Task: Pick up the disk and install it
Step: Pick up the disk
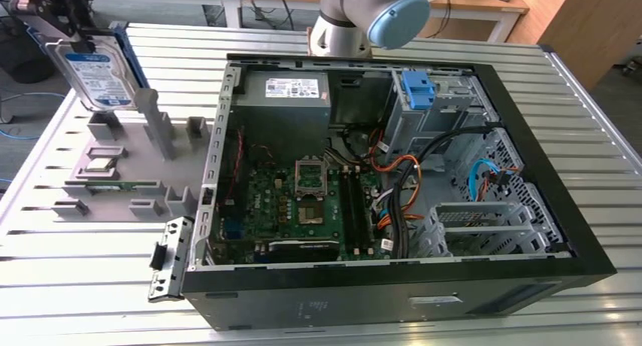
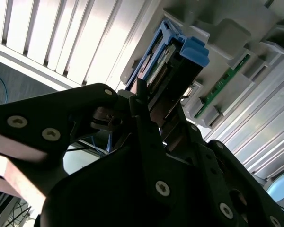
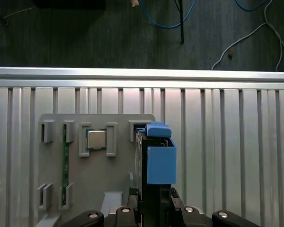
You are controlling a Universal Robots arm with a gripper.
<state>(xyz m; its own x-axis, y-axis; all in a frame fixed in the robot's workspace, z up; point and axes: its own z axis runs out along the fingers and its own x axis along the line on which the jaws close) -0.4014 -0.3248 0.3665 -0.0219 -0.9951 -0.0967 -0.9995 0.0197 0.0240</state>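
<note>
- The gripper hangs over the grey holder, at the holder's far end as the exterior view sees it.
- Its jaws are clenched on the disk, gripping it by its upper end.
- The disk hangs label outward and a little tilted above the holder's upright posts. The exterior view does not settle whether its lower edge touches them.
- In the first wrist view the disk runs out from the gripper edge-on, its blue bracket showing, over one side of the holder.
- In the second wrist view the black fingers close on the disk, with the holder beyond it.
- A processor chip and a green memory stick sit in the holder's slots.
- The holder rests on the slatted metal desk.
- An open computer case lies on the desk just beside the holder, on the exterior view's right of it.
- Inside the case, a grey power-supply box sits in the far corner nearest the holder, and a lone blue bracket stands farther from the holder.
- The arm rises behind the case.
</note>
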